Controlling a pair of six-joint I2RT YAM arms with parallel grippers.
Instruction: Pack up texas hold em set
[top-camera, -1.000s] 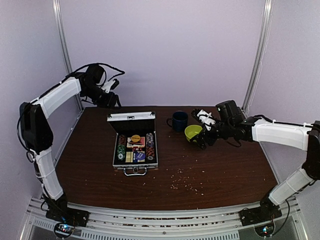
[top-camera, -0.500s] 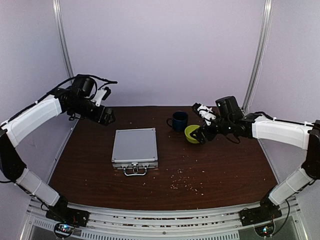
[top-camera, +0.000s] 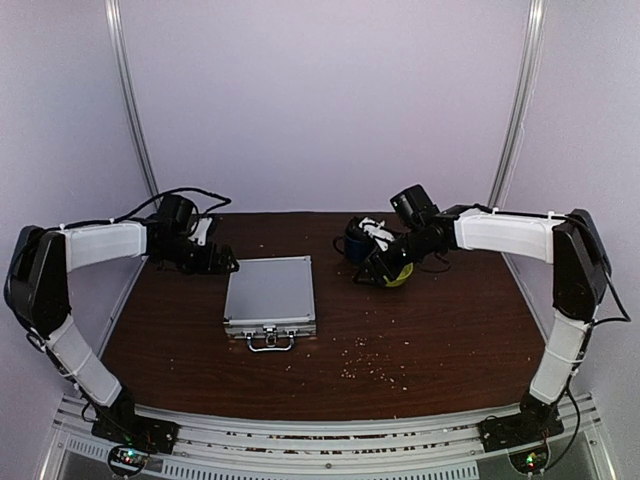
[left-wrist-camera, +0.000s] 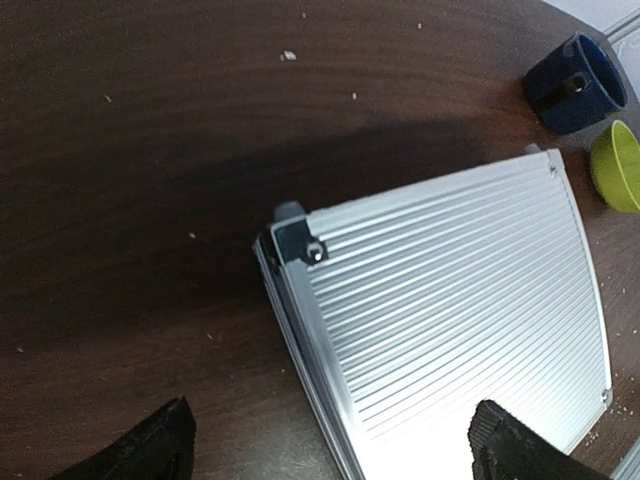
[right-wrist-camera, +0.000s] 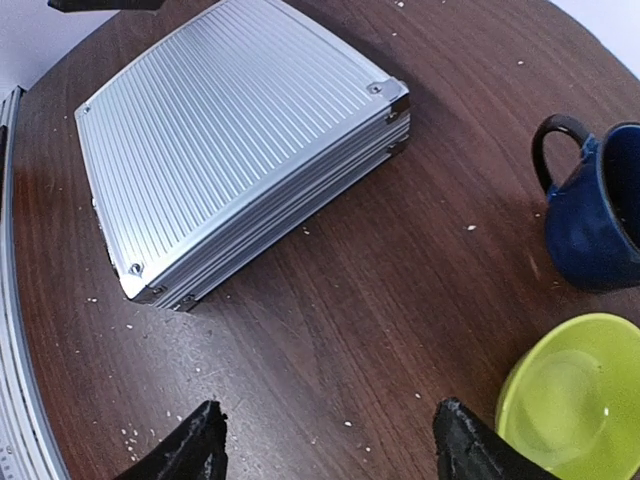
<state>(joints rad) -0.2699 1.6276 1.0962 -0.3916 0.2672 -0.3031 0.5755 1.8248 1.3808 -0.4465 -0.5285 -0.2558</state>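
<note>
Briefcase (top-camera: 270, 295) lies shut on the table (top-camera: 440, 335) (latches unreadable), so packing looks nearly done; left gripper (top-camera: 225, 265) and right gripper (top-camera: 368, 272) hover beside it, fingers spread, empty.

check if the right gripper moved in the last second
Yes. The right gripper shifted left, from right of the mug to just in front of it, nearer the case.

The top view looks down from behind over the whole dark wooden table (top-camera: 450, 330). Both wrist views sit close above it, sharing the ribbed silver aluminium briefcase (left-wrist-camera: 450, 320), dark blue mug (right-wrist-camera: 592, 240) and yellow-green bowl (right-wrist-camera: 575, 395).
</note>
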